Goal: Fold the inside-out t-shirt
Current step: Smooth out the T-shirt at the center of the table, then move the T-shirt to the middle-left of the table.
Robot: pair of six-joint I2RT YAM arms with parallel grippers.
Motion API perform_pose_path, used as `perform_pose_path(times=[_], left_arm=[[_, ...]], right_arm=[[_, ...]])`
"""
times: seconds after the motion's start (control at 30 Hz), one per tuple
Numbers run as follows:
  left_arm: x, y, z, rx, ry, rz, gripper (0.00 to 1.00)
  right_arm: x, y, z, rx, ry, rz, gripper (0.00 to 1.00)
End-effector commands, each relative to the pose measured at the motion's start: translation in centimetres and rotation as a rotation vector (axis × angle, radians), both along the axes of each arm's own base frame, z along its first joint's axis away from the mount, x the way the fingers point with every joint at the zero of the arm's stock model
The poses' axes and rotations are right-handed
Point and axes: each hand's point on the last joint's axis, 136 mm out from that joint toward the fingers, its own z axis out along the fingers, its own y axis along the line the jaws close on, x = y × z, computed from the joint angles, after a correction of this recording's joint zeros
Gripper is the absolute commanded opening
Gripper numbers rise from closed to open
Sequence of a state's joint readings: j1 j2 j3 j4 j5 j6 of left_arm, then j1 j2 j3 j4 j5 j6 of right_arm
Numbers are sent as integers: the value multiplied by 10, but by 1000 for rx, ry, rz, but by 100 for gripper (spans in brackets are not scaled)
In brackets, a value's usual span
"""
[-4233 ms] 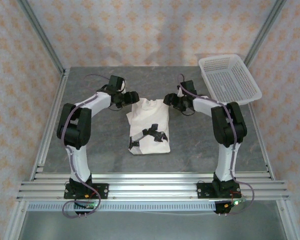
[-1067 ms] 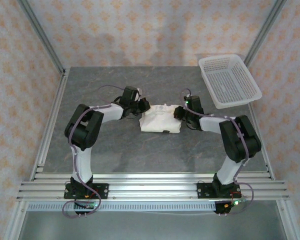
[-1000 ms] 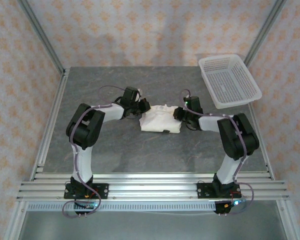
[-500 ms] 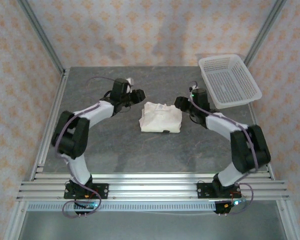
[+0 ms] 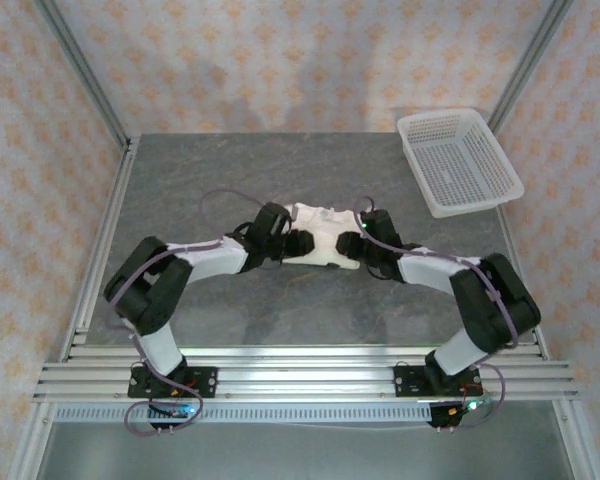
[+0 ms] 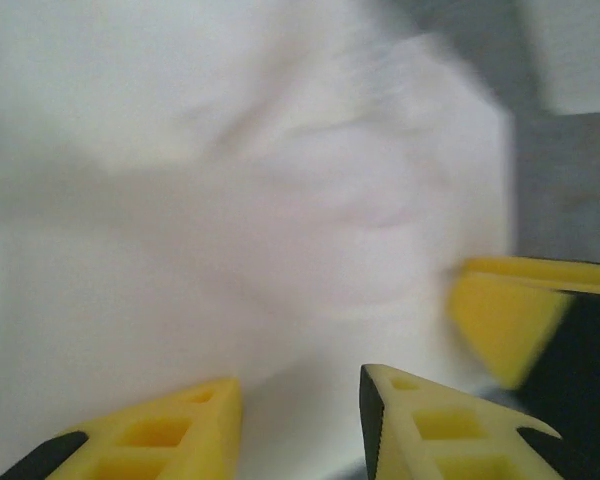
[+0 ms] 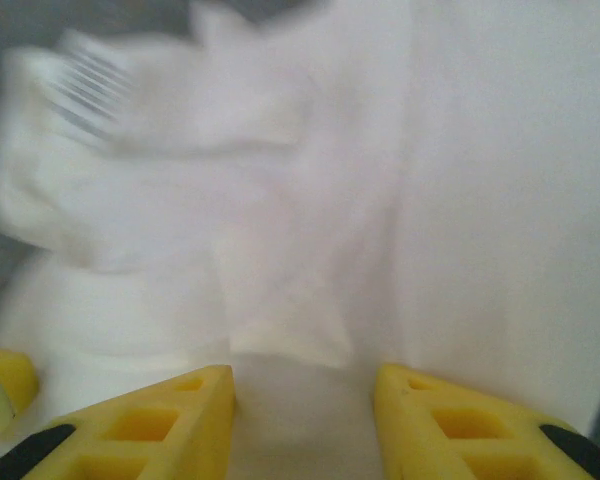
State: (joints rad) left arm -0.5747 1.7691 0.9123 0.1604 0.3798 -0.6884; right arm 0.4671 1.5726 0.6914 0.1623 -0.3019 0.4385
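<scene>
Inside-out t-shirt [image 5: 321, 226], folded small — my left gripper [image 5: 293, 243] and right gripper [image 5: 354, 246] have swung back in, half-open, clamping nothing yet — another fold likely.

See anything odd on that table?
Nothing spilled or damaged. The t-shirt is a slightly rumpled bundle with the left claw and right claw at its sides; the basket sits askew at the far-right corner.

t-shirt [image 5: 325, 230] on table [image 5: 280, 310] centre | basket [image 5: 460, 160] behind, right (well apart)
</scene>
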Motion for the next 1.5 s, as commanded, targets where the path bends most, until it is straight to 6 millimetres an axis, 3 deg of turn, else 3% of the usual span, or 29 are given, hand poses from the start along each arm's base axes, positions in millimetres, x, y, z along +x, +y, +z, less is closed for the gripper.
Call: perform_pose_path(times=[0.0,0.1,0.23,0.3,0.37,0.47,0.53,0.73,0.83,1.0,1.07,1.17,1.2,1.23,1.27,1.33,1.47], left_arm=[[0,18,-28,7,41,116,36],[-4,19,-21,-26,26,122,36],[8,27,32,5,-102,142,39],[19,32,53,51,-150,156,41],[34,36,61,104,-154,175,42],[60,38,57,117,-140,196,46],[76,38,49,121,-135,209,53],[107,37,8,151,-68,253,51],[116,53,-10,201,-26,318,47],[119,73,-17,187,8,393,46],[118,73,-7,165,-6,387,48],[114,72,27,117,-70,375,53],[112,72,53,92,-116,368,54],[108,73,69,84,-142,361,60],[104,76,81,83,-160,358,75],[90,80,107,77,-200,343,91],[53,95,137,116,-259,334,100]], right_arm=[[5,-3,-4,-6,15,-33,40],[9,0,23,38,-54,-39,40],[19,5,72,107,-167,-46,42],[30,-7,80,55,-191,-112,43],[43,-35,72,-29,-170,-235,44],[66,-55,54,1,-139,-306,54],[76,-48,38,4,-96,-263,54],[94,-13,-2,52,26,-137,52],[98,-12,5,55,5,-138,51],[90,-27,22,23,-7,-199,53],[81,-31,21,23,15,-215,55],[66,-27,20,96,44,-215,56],[60,-23,18,123,62,-212,57],[56,-19,16,147,77,-210,57],[52,-15,14,161,90,-211,57],[44,-2,9,185,105,-200,57],[36,31,-2,191,115,-153,53]])
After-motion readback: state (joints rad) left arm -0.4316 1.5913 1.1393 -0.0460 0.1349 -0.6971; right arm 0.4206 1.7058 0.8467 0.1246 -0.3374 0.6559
